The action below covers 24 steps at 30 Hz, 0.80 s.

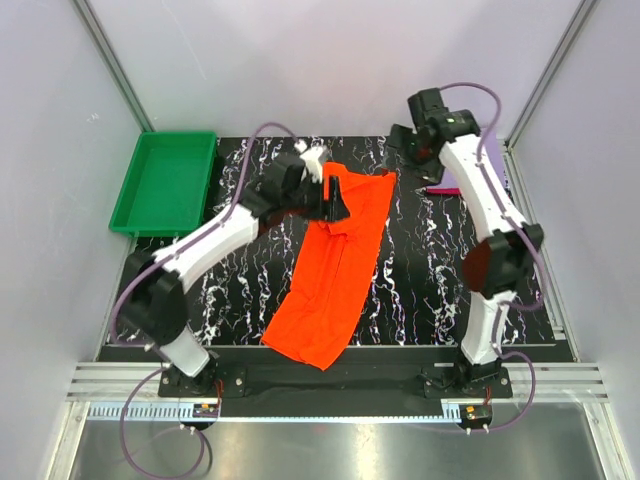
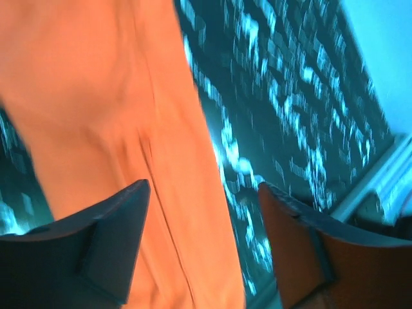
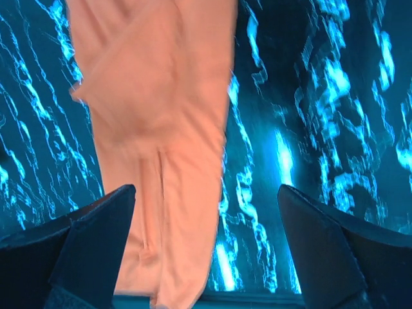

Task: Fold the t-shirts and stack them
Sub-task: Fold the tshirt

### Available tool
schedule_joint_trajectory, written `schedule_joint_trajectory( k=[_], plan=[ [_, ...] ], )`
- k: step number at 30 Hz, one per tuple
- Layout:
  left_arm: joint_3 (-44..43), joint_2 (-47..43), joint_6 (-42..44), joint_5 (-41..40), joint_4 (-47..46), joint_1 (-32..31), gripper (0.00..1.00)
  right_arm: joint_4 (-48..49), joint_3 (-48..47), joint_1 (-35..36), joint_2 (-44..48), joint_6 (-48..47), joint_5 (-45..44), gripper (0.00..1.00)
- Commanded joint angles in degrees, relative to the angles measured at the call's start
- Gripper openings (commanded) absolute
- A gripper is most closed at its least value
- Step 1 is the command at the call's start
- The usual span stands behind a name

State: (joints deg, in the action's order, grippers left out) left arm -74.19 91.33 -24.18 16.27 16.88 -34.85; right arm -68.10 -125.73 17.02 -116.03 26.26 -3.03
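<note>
The orange-red t-shirt (image 1: pixel 335 265) lies folded into a long strip on the black marbled mat (image 1: pixel 420 280), running from back centre toward the front. My left gripper (image 1: pixel 337 200) hovers over its far left part, open. In the left wrist view the jaws (image 2: pixel 205 187) straddle the shirt's (image 2: pixel 116 116) right edge with nothing between them. My right gripper (image 1: pixel 407 141) hangs at the back right, open wide. Its wrist view (image 3: pixel 207 190) looks down along the shirt to its near end. A lavender t-shirt (image 1: pixel 497 158) and a crimson-pink sliver (image 1: pixel 440 189) show behind the right arm.
A green plastic tray (image 1: pixel 165 185) sits on the mat at the back left. White walls with metal posts enclose the table. The right arm's elbow (image 1: pixel 500 255) stands over the mat's right side.
</note>
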Motion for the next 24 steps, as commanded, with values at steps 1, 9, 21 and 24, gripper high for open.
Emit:
schedule_joint_trajectory(
  k=[1, 9, 21, 24],
  plan=[
    [-6.3, 8.5, 4.94, 6.92, -9.32, 2.94, 0.65, -4.07, 10.22, -1.27, 8.34, 4.13, 1.26, 0.99],
    [-23.52, 28.18, 3.45, 10.97, -11.78, 4.97, 0.37, -2.39, 29.64, -1.99, 23.12, 5.03, 1.27, 0.99],
    [-29.6, 44.62, -11.22, 14.75, -15.74, 9.8, 0.23, 0.5, 41.43, -1.81, 31.47, 6.96, 2.85, 0.99],
    [-34.51, 49.88, -16.06, 16.51, -15.22, 11.47, 0.21, 2.87, 43.64, -1.72, 32.18, 8.27, 2.85, 0.98]
  ],
)
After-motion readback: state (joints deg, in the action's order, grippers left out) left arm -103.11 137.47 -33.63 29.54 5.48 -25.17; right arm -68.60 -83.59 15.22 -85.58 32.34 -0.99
